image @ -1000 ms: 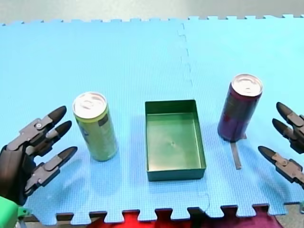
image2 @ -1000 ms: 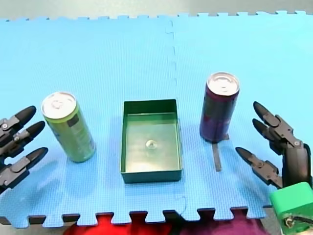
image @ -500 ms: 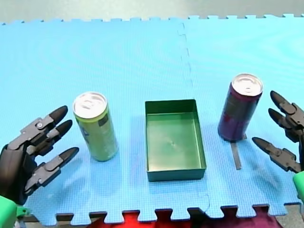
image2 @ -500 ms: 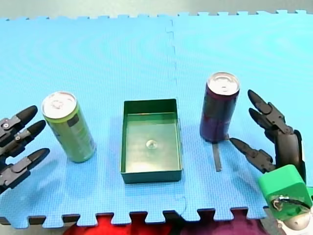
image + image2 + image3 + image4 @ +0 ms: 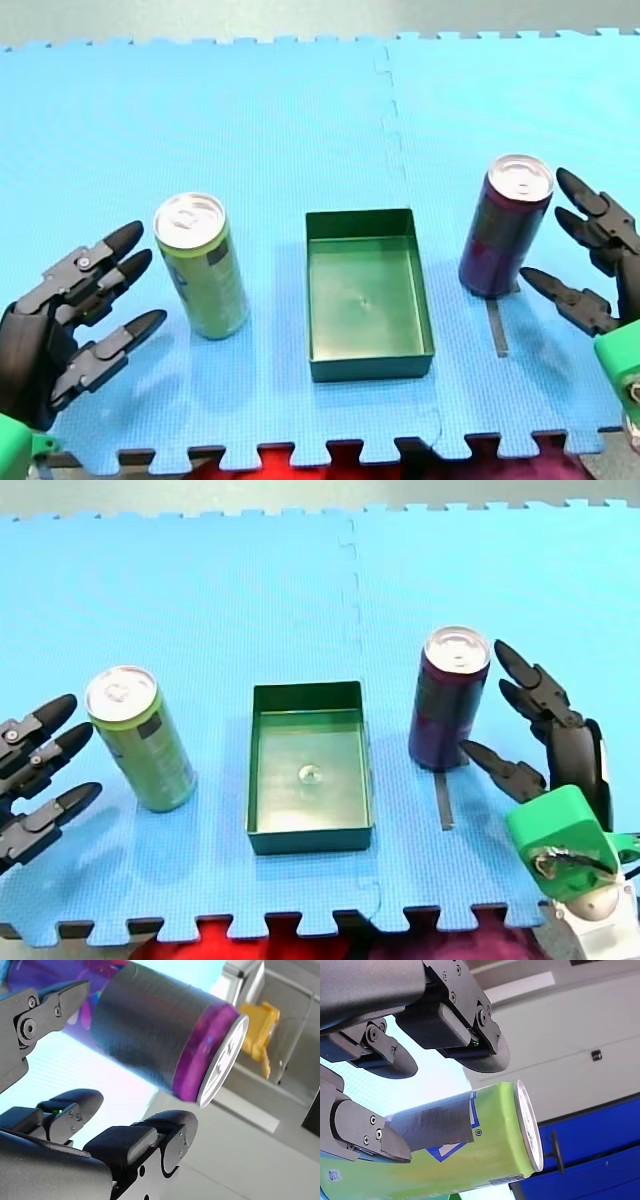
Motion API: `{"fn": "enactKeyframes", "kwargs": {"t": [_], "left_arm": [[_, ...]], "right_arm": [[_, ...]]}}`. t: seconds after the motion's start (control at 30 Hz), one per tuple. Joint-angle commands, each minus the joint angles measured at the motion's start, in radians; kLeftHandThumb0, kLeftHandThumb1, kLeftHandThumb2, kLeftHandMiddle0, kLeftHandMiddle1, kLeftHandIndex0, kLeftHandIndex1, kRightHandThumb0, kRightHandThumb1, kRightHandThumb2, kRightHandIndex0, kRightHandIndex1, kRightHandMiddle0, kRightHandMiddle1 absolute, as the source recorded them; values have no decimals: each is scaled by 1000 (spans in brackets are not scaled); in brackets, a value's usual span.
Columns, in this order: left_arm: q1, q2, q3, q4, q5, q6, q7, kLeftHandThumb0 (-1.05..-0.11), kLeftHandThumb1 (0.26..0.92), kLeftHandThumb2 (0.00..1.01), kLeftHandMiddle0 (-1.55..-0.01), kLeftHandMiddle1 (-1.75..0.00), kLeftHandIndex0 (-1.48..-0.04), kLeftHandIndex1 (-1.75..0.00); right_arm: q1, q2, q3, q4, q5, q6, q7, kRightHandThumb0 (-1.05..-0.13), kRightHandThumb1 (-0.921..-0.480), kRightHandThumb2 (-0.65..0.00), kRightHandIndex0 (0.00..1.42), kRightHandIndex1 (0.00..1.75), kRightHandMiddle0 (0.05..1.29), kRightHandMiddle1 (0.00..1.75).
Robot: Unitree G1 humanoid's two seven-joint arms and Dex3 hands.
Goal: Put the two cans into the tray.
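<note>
A green can (image 5: 200,265) stands upright on the blue mat, left of the open green tray (image 5: 358,222). A purple can (image 5: 505,225) stands upright to the tray's right. My right hand (image 5: 550,240) is open right beside the purple can, with its upper fingers by the can's top and its thumb near the base; I see no contact. In the first wrist view the purple can (image 5: 155,1045) lies just beyond the dark fingertips (image 5: 165,1135). My left hand (image 5: 145,285) is open, a short gap left of the green can (image 5: 470,1160).
A grey strip of tape (image 5: 497,325) lies on the mat just in front of the purple can. A jigsaw seam (image 5: 395,130) runs back from the tray. The mat's toothed front edge (image 5: 330,450) is close to both hands. Bare mat stretches behind the cans.
My right hand has moved left and away from me, from well right of the purple can to right beside it. The left hand, both cans and the tray have stayed put.
</note>
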Motion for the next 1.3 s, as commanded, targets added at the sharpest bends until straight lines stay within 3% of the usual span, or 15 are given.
{"fn": "enactKeyframes", "kwargs": {"t": [0.0,0.07,0.1,0.17,0.33,0.53,0.8,0.83,0.9,0.97,1.03,1.1,1.27], "left_arm": [[3,7,0,-3,7,4,12,-1048,797,5,-628,0,-643,-3],[4,8,-1,-4,14,7,21,-1048,799,6,-628,0,-643,-2],[4,8,-1,-4,17,8,26,-1048,801,6,-629,-1,-643,-2],[5,8,-1,-4,22,10,34,-1048,805,7,-630,-1,-643,-2],[6,11,-4,-4,33,12,50,-1048,813,9,-631,-2,-643,-2],[8,13,-6,-7,34,12,53,-1048,821,10,-632,-2,-643,-2],[14,11,-7,-19,33,9,55,-1048,825,9,-634,-3,-648,-3],[14,10,-8,-21,33,9,57,-1048,826,8,-635,-3,-649,-3],[15,7,-9,-26,35,10,61,-1048,826,8,-637,-4,-650,-4],[18,5,-10,-31,36,11,65,-1048,827,7,-639,-4,-652,-4],[20,5,-11,-35,36,12,66,-1048,827,7,-640,-5,-653,-5],[21,5,-11,-36,36,12,67,-1048,828,6,-641,-5,-654,-5],[24,7,-12,-40,40,14,75,-1048,831,7,-643,-5,-655,-4]], "right_arm": [[2,-11,10,-4,-9,11,-9,-1048,-780,-31,592,0,456,0],[5,-14,15,-6,-5,18,1,-1048,-817,-43,582,0,442,0],[6,-14,16,-7,3,22,15,-1048,-868,-62,575,0,436,0],[8,-13,16,-10,19,29,39,-1048,-910,-72,568,0,430,0],[7,-6,17,-17,39,39,62,-1048,-921,-81,558,0,422,0],[1,10,25,-24,45,52,72,-1048,-921,-96,552,0,415,0],[3,20,26,-26,54,50,74,-1048,-921,-113,548,0,417,1],[4,23,23,-28,63,48,84,-1048,-921,-115,548,0,417,1],[8,35,12,-33,109,42,134,-1048,-921,-122,550,1,418,2],[16,56,-11,-47,196,49,230,-1048,-921,-128,552,2,420,2],[22,70,-28,-60,259,62,300,-1048,-921,-135,556,4,422,3],[26,74,-36,-68,285,69,332,-1048,-921,-138,559,5,425,5],[34,84,-54,-88,322,87,387,-1048,-921,-134,565,7,435,8]]}}
